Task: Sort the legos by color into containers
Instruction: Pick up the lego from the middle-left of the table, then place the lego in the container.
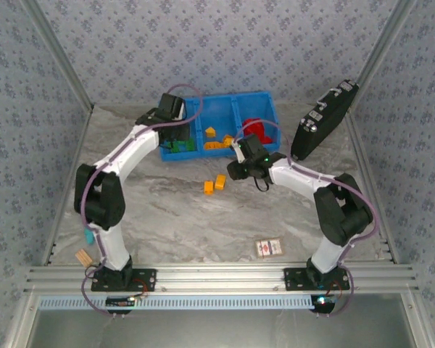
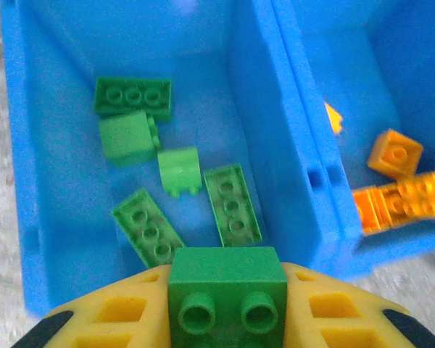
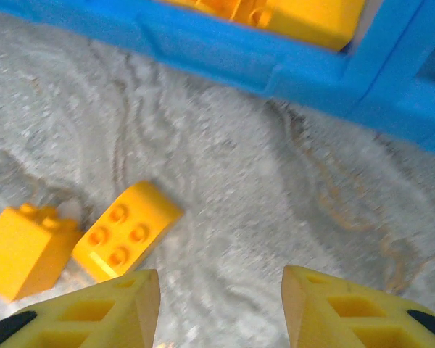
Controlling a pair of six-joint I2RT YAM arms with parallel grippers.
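The blue tray (image 1: 267, 99) stands at the back of the table. My left gripper (image 2: 226, 308) hovers over its left compartment (image 2: 196, 65), shut on a green brick (image 2: 226, 279). Several green bricks (image 2: 148, 170) lie on that compartment's floor. Orange bricks (image 2: 395, 196) sit in the middle compartment and red ones (image 1: 257, 127) in the right. My right gripper (image 3: 221, 304) is open and low over the table, just in front of the tray's wall (image 3: 225, 54). Two orange bricks (image 3: 127, 230) (image 3: 25, 250) lie on the table to its left, outside the jaws. From above these two bricks (image 1: 214, 183) lie beside the right gripper (image 1: 236, 171).
A black device (image 1: 322, 119) leans at the back right. A red-and-white card (image 1: 268, 248) lies near the front edge. A light blue stick (image 1: 88, 235) and a small tan block (image 1: 82, 256) lie by the left arm's base.
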